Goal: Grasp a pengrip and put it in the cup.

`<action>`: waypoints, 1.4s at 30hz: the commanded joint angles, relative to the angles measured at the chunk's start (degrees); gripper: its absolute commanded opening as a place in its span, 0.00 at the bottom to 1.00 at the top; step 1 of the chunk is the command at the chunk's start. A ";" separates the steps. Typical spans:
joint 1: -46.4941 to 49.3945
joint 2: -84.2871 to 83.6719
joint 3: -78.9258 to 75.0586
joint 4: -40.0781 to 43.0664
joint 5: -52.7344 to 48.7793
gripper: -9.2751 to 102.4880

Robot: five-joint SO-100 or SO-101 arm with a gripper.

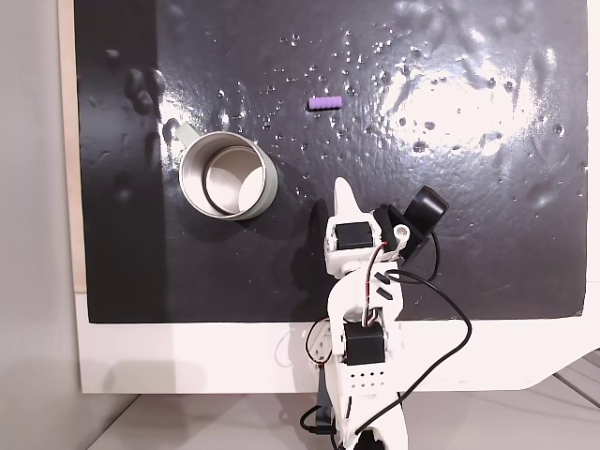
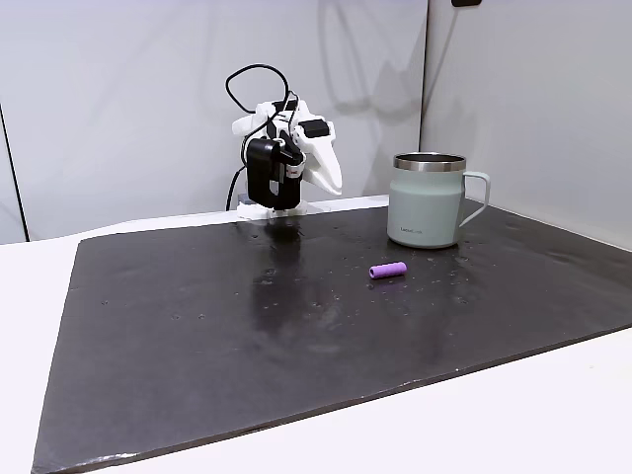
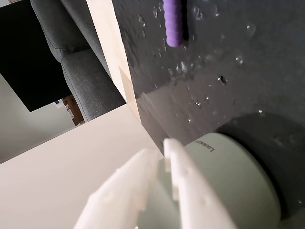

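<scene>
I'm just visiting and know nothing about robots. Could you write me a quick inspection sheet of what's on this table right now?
Surface: black mat with a bumpy, shiny skin, lying on a white table.
Job's things: small purple grip lies flat on the mat, apart from the cup; metal cup stands upright, nothing seen inside it.
Clutter: nothing seen.
Hand: white hand looks shut and holds nothing, well short of the grip.
Cables: black wires loop around the arm, off the mat's working area.
Surroundings: plain white walls in a fixed view; a grey sofa in the wrist view.
</scene>
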 commanded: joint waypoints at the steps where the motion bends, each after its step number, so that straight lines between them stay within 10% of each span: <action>1: 0.18 0.70 3.08 -0.26 -0.62 0.08; 21: 0.88 -0.88 -8.09 0.70 -2.81 0.08; 42: -2.90 -70.66 -78.93 28.48 8.79 0.26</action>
